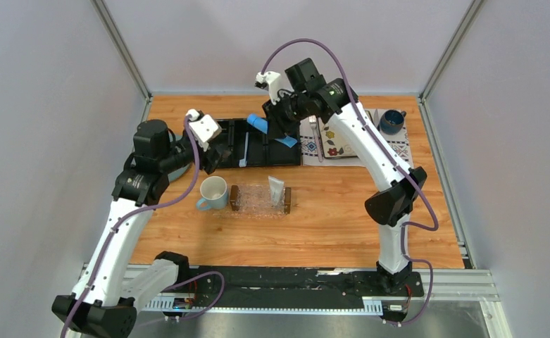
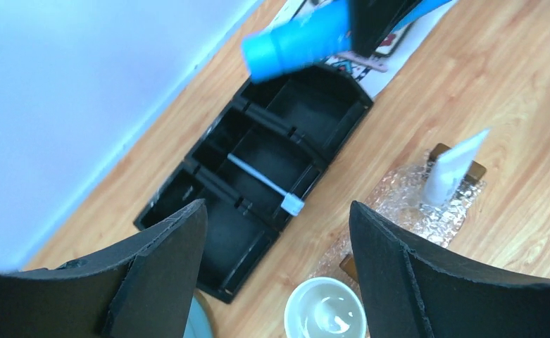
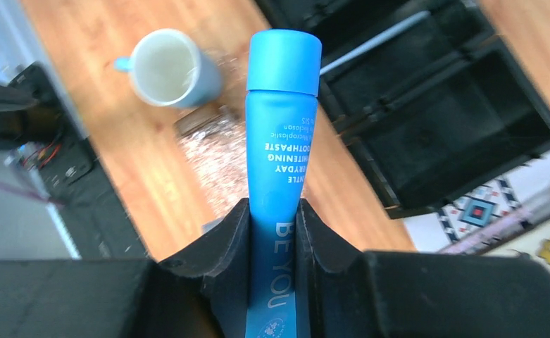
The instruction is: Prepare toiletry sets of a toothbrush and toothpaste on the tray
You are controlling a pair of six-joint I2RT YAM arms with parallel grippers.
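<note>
**woodgrain_fan:** so what's actually sitting on the bench itself?

**benchwatcher:** It's an orange-brown wood-grain table [image 1: 342, 225], and five things rest straight on it. A black three-compartment organizer [image 1: 286, 156] lies along the far side. Just right of it is a white placemat [image 1: 310, 146] with a coloured folk pattern (can't tell if the two edges touch). Nearer the middle there's a clear textured tray [image 1: 254, 201] with a dark wooden bar at each short end. A light blue mug [image 1: 213, 192] stands upright just beside its left bar, and a blue-green plate lies at the left.

**woodgrain_fan:** mug and organizer touching?

**benchwatcher:** nope, apart, with bare wood between them.
</note>
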